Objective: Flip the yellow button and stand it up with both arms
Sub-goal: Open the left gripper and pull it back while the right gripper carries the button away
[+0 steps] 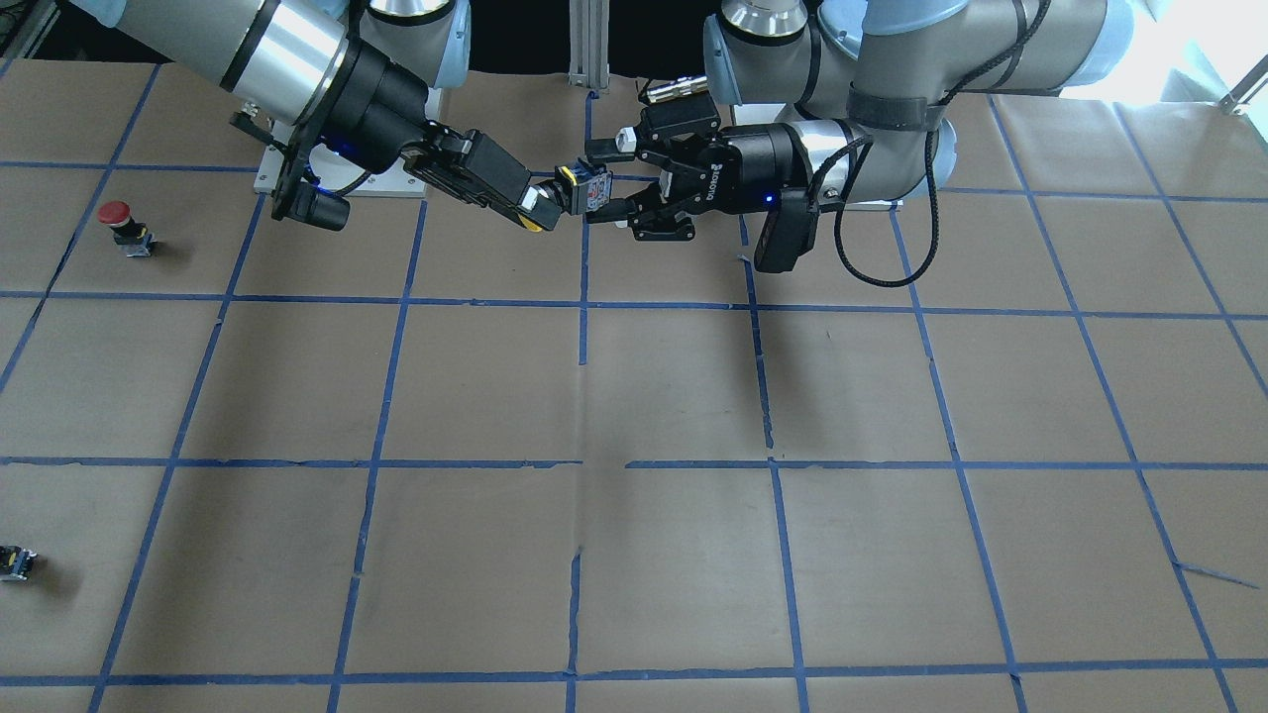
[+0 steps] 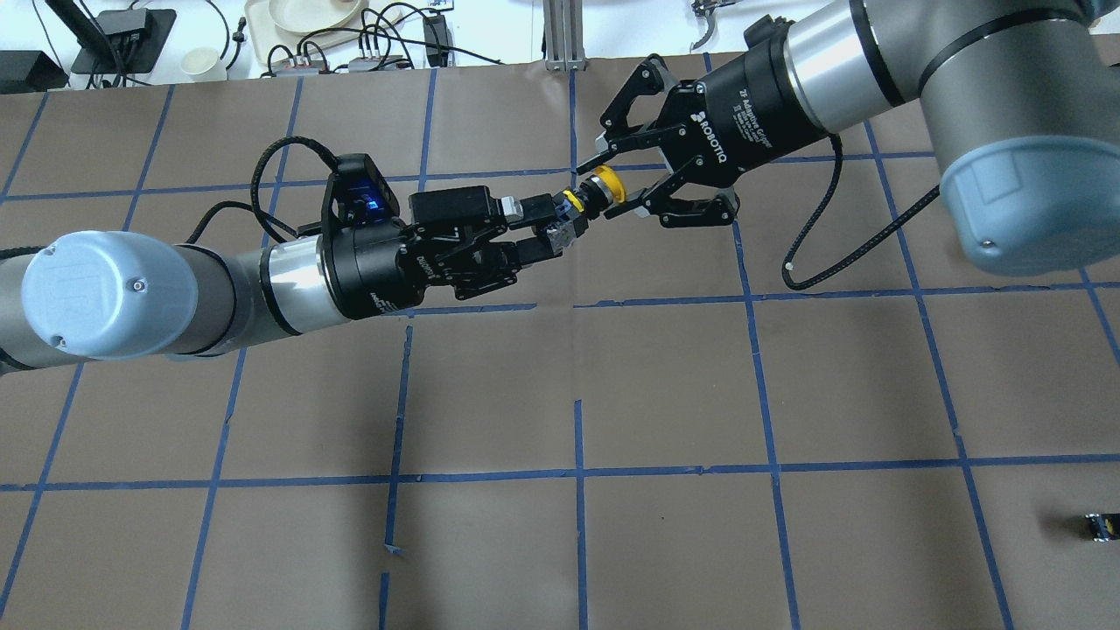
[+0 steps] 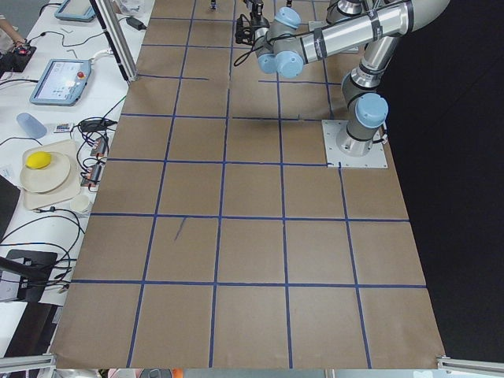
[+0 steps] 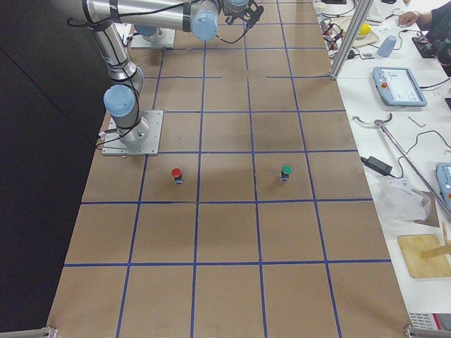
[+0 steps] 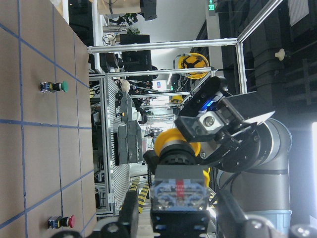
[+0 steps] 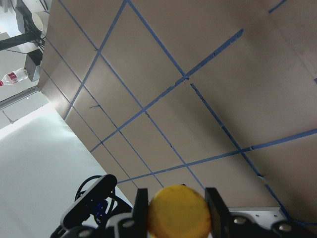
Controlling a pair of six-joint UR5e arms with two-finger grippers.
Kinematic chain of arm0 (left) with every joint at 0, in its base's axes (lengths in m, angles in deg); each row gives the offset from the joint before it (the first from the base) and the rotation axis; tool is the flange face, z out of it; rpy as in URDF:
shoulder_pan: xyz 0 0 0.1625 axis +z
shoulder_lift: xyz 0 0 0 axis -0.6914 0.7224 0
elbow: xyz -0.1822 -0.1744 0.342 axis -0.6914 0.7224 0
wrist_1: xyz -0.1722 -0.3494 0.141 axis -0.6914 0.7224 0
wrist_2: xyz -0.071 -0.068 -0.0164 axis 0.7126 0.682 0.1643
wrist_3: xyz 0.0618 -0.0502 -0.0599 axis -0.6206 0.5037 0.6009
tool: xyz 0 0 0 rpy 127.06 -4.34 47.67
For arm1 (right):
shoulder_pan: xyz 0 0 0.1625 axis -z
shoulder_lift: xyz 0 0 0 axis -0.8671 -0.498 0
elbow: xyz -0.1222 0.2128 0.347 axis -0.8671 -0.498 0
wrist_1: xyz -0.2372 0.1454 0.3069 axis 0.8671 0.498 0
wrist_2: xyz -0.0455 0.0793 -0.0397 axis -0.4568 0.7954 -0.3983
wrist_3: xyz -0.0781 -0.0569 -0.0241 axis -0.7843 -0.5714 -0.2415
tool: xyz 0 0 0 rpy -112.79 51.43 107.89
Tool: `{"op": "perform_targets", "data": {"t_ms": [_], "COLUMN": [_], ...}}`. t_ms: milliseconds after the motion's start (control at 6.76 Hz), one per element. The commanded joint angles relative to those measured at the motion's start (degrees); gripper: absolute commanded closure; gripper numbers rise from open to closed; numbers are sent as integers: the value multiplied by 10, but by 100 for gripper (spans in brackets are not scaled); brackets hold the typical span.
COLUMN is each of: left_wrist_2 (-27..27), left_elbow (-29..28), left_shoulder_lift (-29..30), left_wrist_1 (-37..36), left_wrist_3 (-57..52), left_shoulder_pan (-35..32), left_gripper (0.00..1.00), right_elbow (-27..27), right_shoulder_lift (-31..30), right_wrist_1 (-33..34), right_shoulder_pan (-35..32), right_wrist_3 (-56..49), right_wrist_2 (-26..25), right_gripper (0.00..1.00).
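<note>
yellow button (image 2: 605,184) is off the table (image 1: 674,396), held in the air at top centre of the front view, near the robot-side edge. right gripper (image 2: 600,187) clamps the yellow cap, pads touching both sides. left gripper (image 2: 554,226) straddles the grey body with fingers spread; its wrist view shows a gap on each side. Grippers sit nose to nose. red button (image 1: 117,224) is well apart, upper left. small dark block (image 1: 15,562) sits at the lower-left edge.

Left pincer (image 2: 554,225) and right pincer (image 2: 600,187) crowd each other nose-to-nose; table (image 1: 674,396) beneath seems open, red button (image 1: 116,220) far aside.
</note>
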Motion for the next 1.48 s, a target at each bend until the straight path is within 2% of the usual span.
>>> {"op": "perform_targets", "data": {"t_ms": [0,148,296,444,592,739,1035,1183,1331], "left_wrist_2": [-2,-6,-9,-43,-86,-150,-296,-378,-445], "left_elbow": [0,-10,-20,-39,-72,-97,-110,-111,-113], "left_shoulder_lift": [0,0,2,10,15,16,14,11,7], "left_wrist_1": [0,-2,-10,-13,-21,-71,-222,-298,-344], "left_wrist_3": [2,29,75,89,152,218,365,439,498], "left_shoulder_pan": [4,13,23,43,77,89,91,90,88], "left_gripper": [0,0,0,0,0,0,0,0,0], "right_elbow": [-4,-19,-29,-31,-33,-41,-36,-22,4], "right_shoulder_lift": [1,1,0,9,37,61,121,145,151], "right_wrist_1": [1,-1,-2,-2,7,12,72,111,148], "right_shoulder_pan": [18,59,108,141,162,181,228,243,271], "right_wrist_3": [0,-7,-24,-99,-190,-270,-533,-643,-767], "right_wrist_2": [-5,-35,-42,-72,-143,-171,-278,-301,-308], "right_gripper": [81,81,81,81,81,82,86,88,90]}}
